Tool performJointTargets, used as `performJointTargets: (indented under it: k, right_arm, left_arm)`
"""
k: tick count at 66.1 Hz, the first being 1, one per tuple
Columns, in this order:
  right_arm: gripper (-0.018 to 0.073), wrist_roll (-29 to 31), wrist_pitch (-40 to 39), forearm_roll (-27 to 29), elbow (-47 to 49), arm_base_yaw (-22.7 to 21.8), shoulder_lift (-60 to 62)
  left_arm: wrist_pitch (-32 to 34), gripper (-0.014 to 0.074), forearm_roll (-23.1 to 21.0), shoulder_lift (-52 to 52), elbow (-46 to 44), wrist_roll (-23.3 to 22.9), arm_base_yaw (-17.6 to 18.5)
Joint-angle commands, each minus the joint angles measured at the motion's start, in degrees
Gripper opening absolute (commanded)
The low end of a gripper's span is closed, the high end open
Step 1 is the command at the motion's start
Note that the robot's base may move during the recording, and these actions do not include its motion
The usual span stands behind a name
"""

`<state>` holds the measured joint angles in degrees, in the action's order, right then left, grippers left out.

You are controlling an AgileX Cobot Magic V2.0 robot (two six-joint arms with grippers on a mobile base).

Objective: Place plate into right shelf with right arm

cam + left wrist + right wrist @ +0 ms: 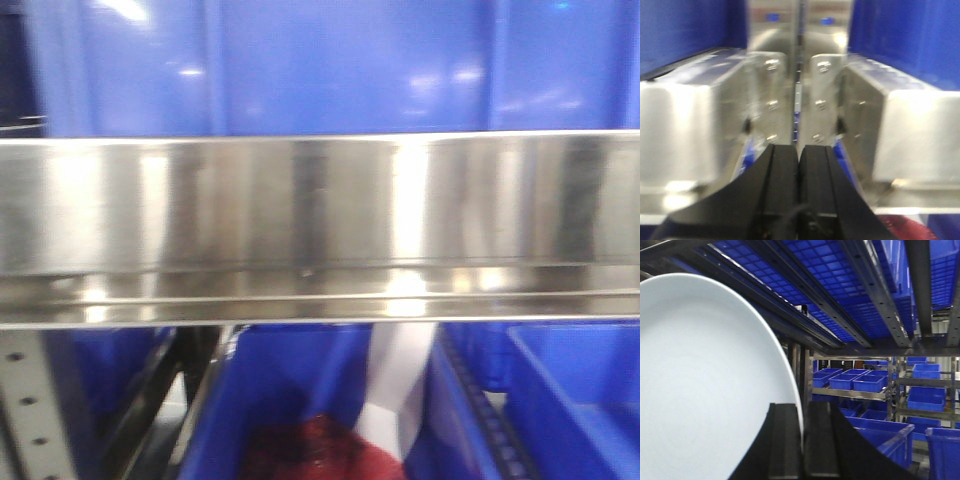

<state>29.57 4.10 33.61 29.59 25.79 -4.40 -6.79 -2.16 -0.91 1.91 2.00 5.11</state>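
The plate (705,380) is white, round and smooth, and fills the left half of the right wrist view, standing on edge. My right gripper (801,415) is shut on the plate's rim, one black finger (785,440) on each side. It hangs below the underside of a blue-crate shelf level. My left gripper (798,155) is shut with nothing between its black fingers, pointing at a shiny metal shelf frame. Neither gripper nor the plate shows in the front view.
A stainless shelf beam (320,225) crosses the front view, blue bins (580,400) below it and a red item (315,450) in one. Metal brackets (685,130) flank the left gripper. Further racks of blue crates (855,380) stand beyond the plate.
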Motion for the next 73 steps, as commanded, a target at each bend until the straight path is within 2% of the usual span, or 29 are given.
performJointTargets:
  k: [1, 73]
  right_arm:
    - [0.0056, 0.33, -4.51, 0.39, 1.53, -0.21, -1.11]
    - [0.0056, 0.33, -4.50, 0.39, 1.53, -0.21, -1.11]
  left_arm:
    - [4.92, -0.0047, -0.23, -0.30, 0.46, -0.19, 0.04]
    - [4.92, -0.0047, -0.23, -0.30, 0.46, -0.19, 0.04]
